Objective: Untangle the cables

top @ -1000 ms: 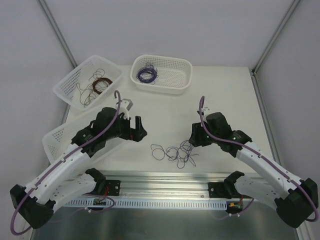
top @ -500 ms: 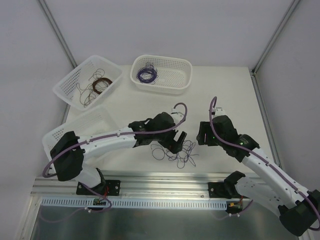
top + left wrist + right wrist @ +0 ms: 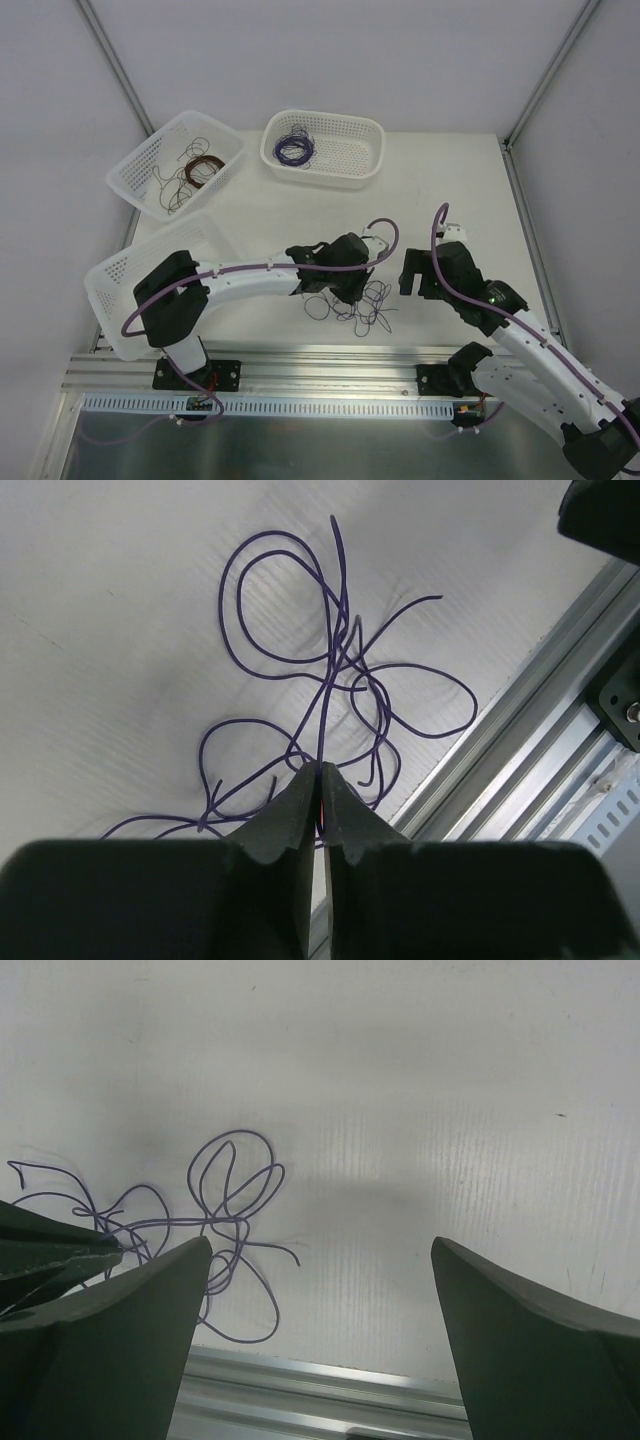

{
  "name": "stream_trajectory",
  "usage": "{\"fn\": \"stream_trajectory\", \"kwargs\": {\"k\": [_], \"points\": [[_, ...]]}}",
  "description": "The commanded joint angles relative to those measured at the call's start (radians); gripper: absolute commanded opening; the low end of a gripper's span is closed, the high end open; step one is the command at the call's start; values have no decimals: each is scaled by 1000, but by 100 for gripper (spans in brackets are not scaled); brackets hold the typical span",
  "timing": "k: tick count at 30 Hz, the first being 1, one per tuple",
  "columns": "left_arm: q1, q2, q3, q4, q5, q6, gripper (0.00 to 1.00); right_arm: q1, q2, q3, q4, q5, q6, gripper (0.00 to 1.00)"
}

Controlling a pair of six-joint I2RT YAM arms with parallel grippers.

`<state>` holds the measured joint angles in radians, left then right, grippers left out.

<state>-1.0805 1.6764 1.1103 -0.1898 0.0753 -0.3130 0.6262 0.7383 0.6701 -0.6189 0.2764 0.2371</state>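
Pinching cables (image 3: 335, 670), 1 clump, w/ left hand (image 3: 320, 780); right hand (image 3: 320, 1247) agape; 3 baskets (image 3: 352, 150)

White table (image 3: 440, 190), mesh basket (image 3: 350, 150) with purple coil (image 3: 293, 150) at its far edge, second basket (image 3: 140, 172) with brown coil (image 3: 203, 168) at its far-left corner, third basket (image 3: 112, 275) at its left edge

Fast pass: left arm (image 3: 245, 275) and right arm (image 3: 545, 352) are both built from white tubular links with bulky black joint housings (image 3: 452, 268) and black base mounts (image 3: 190, 368). A thick purple hose (image 3: 384, 232) runs along each arm and loops free near the wrist. The right arm has a small green light (image 3: 492, 286) on one black joint. The left gripper (image 3: 320, 770) has matte black wedge fingers (image 3: 285, 815) tapering to thin tips, and the right gripper (image 3: 320, 1250) has the same dark wedge fingers (image 3: 110, 1305), blunter at the edge.
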Motion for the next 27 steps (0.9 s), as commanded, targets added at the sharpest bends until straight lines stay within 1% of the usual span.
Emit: {"fn": "stream_trajectory", "kwargs": {"k": [1,3,6,12,15,17,19,23,27], "points": [[-7,-66,49,26,-12,9,3,4,-20,-7,21,14,16,98],[-7,-93,57,24,-22,20,0,4,-22,-14,25,4,18,100],[-6,-179,83,9,-37,34,0,3,-25,-20,44,-6,22,100],[7,-286,158,-43,-52,81,0,3,-34,-21,67,-32,15,100],[20,-322,218,-97,-65,98,0,4,-56,-26,80,-54,-4,100],[22,-337,292,-138,-71,98,0,3,-77,-27,88,-62,-18,100],[22,-377,334,-145,-71,110,0,3,-94,-30,91,-69,-38,100],[36,-406,358,-148,-176,175,0,4,-122,-29,93,-74,-68,100],[54,-411,368,-158,-144,152,0,3,-120,-18,100,-115,-87,100]]}}
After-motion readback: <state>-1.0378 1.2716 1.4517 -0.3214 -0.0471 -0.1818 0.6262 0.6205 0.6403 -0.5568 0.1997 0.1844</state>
